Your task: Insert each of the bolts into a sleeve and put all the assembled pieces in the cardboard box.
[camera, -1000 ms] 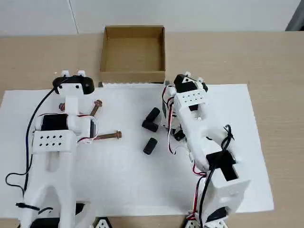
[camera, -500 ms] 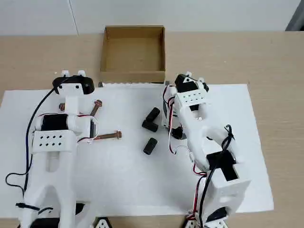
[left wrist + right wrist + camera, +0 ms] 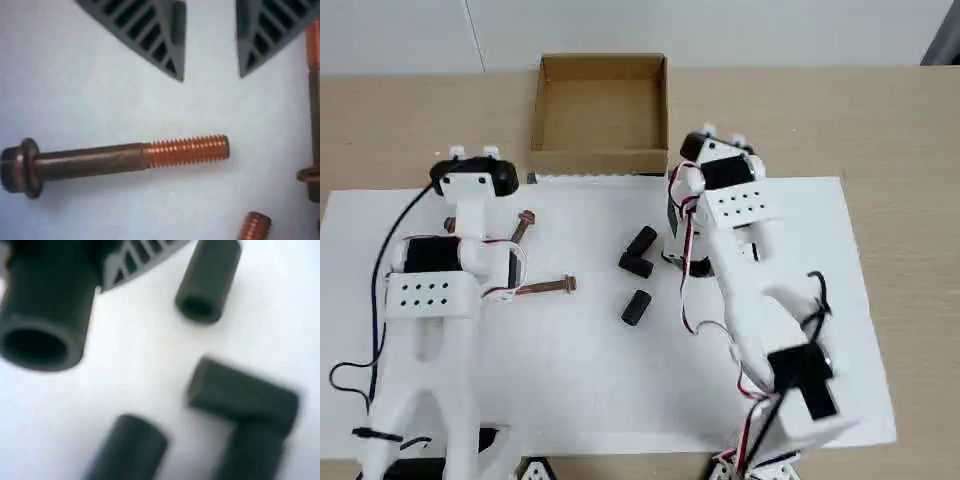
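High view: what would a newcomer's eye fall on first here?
Two white arms stand over a white sheet, with an open cardboard box at its far edge. Black sleeves lie mid-sheet, and copper bolts lie by the open left claw.

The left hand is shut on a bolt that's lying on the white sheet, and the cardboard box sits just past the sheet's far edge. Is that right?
Not quite. The left hand is open, its fingers spread apart and clear of the bolt, as the left wrist view shows. The rest holds: the bolt lies on the white sheet, and the cardboard box sits just past the sheet's far edge.
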Controlling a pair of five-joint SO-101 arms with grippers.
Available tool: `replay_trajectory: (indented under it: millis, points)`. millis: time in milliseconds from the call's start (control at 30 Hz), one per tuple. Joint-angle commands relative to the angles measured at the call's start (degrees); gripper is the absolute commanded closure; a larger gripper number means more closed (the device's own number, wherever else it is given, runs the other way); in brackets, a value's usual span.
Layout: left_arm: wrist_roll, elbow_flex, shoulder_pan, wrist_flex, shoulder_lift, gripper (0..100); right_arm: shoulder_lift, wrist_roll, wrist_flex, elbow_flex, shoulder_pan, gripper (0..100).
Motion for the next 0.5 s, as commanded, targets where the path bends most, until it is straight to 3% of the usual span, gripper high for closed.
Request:
replay_trajectory:
  millis: [0, 333, 467]
  points:
    - [-0.2, -7.4, -0.3, 3.1, -0.1, 96, -6.0, 5.6, 1.5, -2.3, 0.8, 99.6]
    - [-0.7, -27.8, 0.0, 14.9, 18.5, 99, -6.3, 6.9, 1.5, 2.0, 7.8, 99.6]
    - [-11.3, -31.7, 0.2, 16.3, 24.6, 99, -6.3, 6.9, 1.5, 3.6, 9.5, 99.6]
